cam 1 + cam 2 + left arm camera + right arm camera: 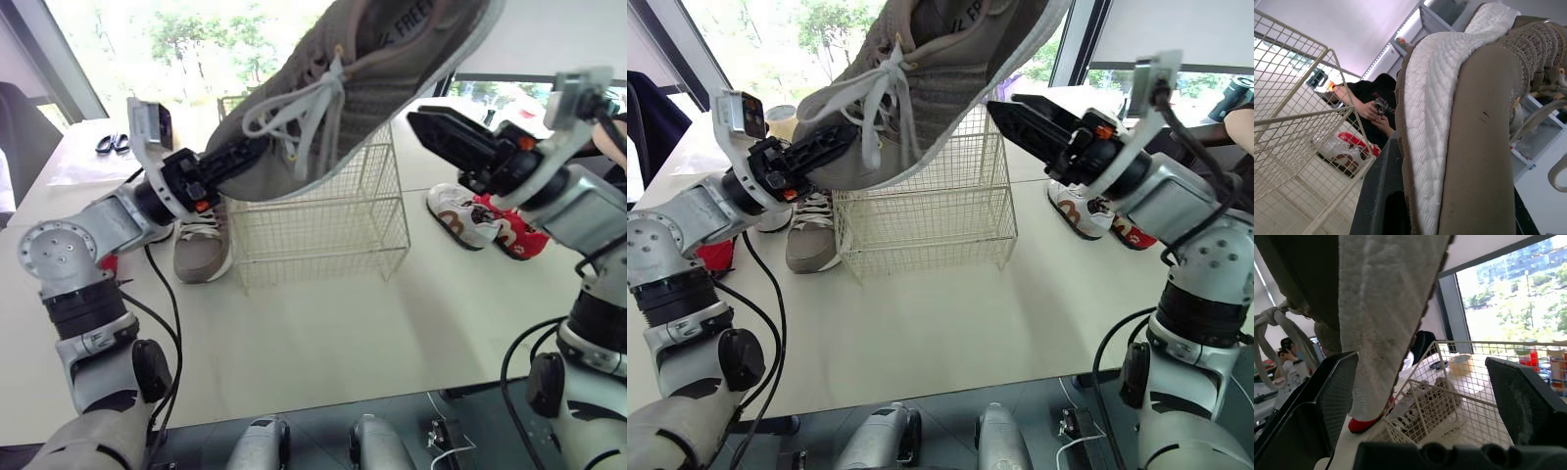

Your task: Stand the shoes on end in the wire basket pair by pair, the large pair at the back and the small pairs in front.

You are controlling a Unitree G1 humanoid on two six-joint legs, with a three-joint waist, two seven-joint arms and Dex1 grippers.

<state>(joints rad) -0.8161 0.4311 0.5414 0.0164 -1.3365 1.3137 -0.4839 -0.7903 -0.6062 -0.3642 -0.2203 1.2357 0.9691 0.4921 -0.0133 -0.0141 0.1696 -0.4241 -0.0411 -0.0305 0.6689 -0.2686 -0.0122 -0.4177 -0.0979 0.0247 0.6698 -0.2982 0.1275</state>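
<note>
The left gripper [245, 155] is clamped on the toe of the big grey sneaker [392, 69] and holds it in the air over the basket [323, 225]. The heel end is high, toward the right gripper [436, 132], whose fingers stand apart just beside the sole. Its mate [201, 250] lies on the tabletop [372, 323] against the basket's left side; the small shoes [460, 217] sit to the left and right. The sneaker looks light but floppy — knit upper, loose laces that may snag the wire — so the firm sole and heel are likely the best hold.
</note>
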